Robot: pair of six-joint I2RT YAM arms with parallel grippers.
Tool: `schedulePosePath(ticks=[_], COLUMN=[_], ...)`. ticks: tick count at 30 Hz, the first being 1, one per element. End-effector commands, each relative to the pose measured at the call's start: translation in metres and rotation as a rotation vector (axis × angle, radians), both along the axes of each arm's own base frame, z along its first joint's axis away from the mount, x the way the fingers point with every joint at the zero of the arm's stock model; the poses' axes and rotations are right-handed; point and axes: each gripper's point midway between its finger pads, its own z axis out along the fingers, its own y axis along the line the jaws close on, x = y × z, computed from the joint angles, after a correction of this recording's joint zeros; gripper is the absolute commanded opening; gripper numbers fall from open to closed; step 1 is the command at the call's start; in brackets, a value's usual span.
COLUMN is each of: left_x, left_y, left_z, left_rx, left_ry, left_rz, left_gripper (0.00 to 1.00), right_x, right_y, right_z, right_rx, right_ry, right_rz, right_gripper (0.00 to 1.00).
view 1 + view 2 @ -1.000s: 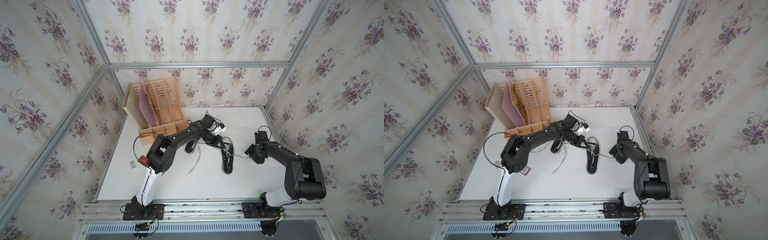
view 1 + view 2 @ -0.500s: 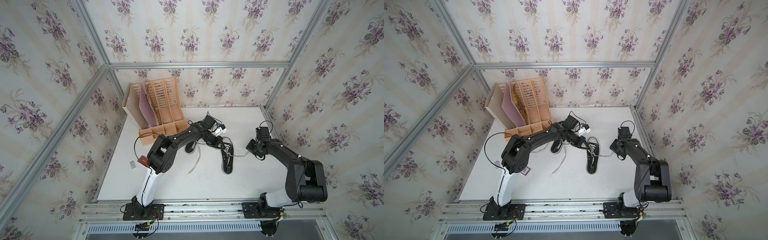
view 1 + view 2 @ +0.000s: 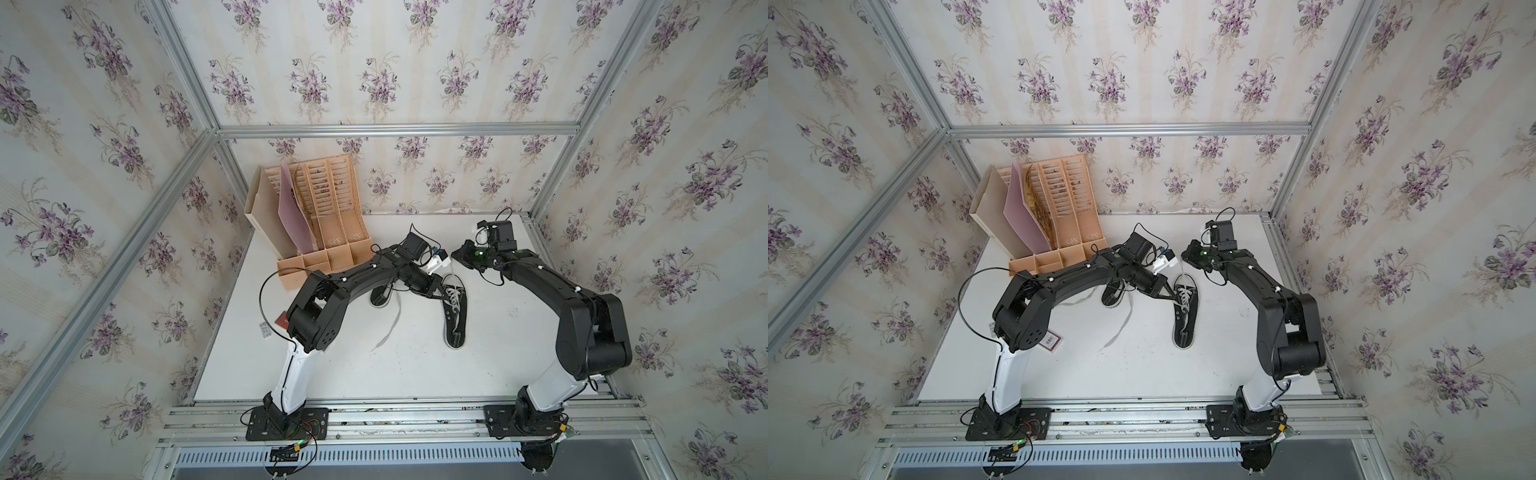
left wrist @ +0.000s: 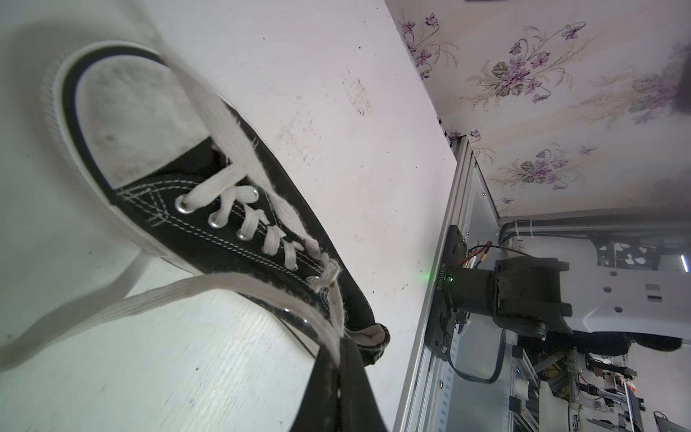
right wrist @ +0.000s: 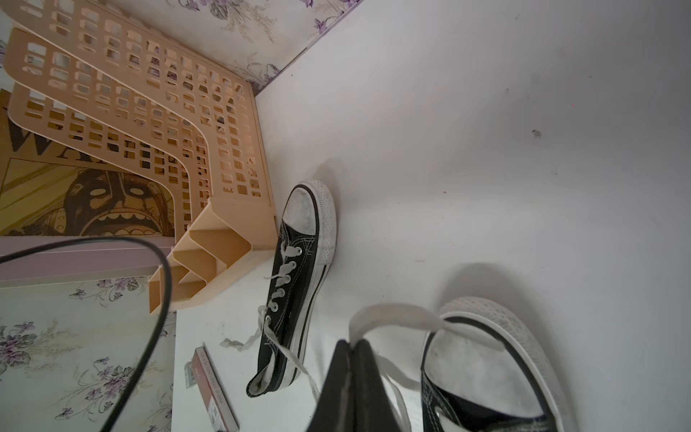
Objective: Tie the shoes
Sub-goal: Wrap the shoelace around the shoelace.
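Two black shoes with white toe caps lie on the white table. The near shoe point(image 3: 455, 316) point(image 3: 1185, 313) point(image 4: 209, 209) points its toe to the back wall. My left gripper point(image 4: 338, 344) point(image 3: 440, 296) is shut on a lace end by its top eyelets. My right gripper point(image 5: 353, 346) point(image 3: 456, 252) is shut on the other lace point(image 5: 396, 312), which runs forward over the toe cap point(image 5: 471, 366). The second shoe point(image 5: 295, 284) point(image 3: 380, 296) lies partly hidden under my left arm, and its loose lace point(image 3: 390, 328) trails across the table.
A tan slotted file rack point(image 3: 328, 232) point(image 5: 157, 123) with a pink folder point(image 3: 293, 216) stands at the back left, close to the second shoe. A small red box point(image 5: 215, 389) point(image 3: 282, 322) lies near my left arm's elbow. Metal frame rails edge the table point(image 3: 415, 374).
My right gripper shut on the lace beside the near shoe and has carried it back and to the left, past the toe. My left gripper has stayed shut in place.
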Motion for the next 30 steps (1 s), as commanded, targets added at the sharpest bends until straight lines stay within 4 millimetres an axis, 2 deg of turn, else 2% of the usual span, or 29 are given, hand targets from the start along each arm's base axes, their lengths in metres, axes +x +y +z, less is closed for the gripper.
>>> schedulePosePath(ticks=[1, 6, 9, 12, 15, 19, 22, 26, 30], left_x=[0.003, 0.004, 0.005, 0.007, 0.010, 0.013, 0.015, 0.018, 0.020], left_y=[-0.002, -0.002, -0.002, -0.004, -0.007, -0.010, -0.013, -0.015, -0.017], left_z=[0.007, 0.007, 0.007, 0.008, 0.008, 0.005, 0.003, 0.002, 0.001], left_rx=[-0.021, -0.021, -0.019, -0.015, -0.007, 0.000, 0.002, 0.008, 0.008], left_ry=[-0.045, -0.046, -0.047, -0.041, -0.027, -0.010, 0.000, 0.006, 0.016], left_rz=[-0.006, -0.004, -0.001, -0.002, -0.005, -0.011, -0.020, -0.023, -0.026], left_gripper=[0.07, 0.07, 0.07, 0.07, 0.07, 0.07, 0.07, 0.07, 0.07], right_x=[0.015, 0.016, 0.006, -0.014, -0.044, -0.085, -0.109, -0.127, -0.135], right_y=[0.012, -0.001, -0.020, -0.046, -0.060, -0.055, -0.048, -0.038, -0.019], right_z=[0.003, 0.006, 0.008, 0.007, 0.005, -0.001, -0.007, -0.011, -0.024], right_rx=[0.026, -0.068, -0.125, -0.157, -0.174, -0.134, -0.070, -0.035, -0.057], right_ry=[-0.033, -0.064, -0.072, -0.073, -0.085, -0.116, -0.146, -0.199, -0.203], right_rz=[0.015, 0.016, 0.002, -0.029, -0.022, 0.026, 0.038, 0.062, 0.134], right_gripper=[0.17, 0.45, 0.54, 0.54, 0.51, 0.46, 0.45, 0.44, 0.44])
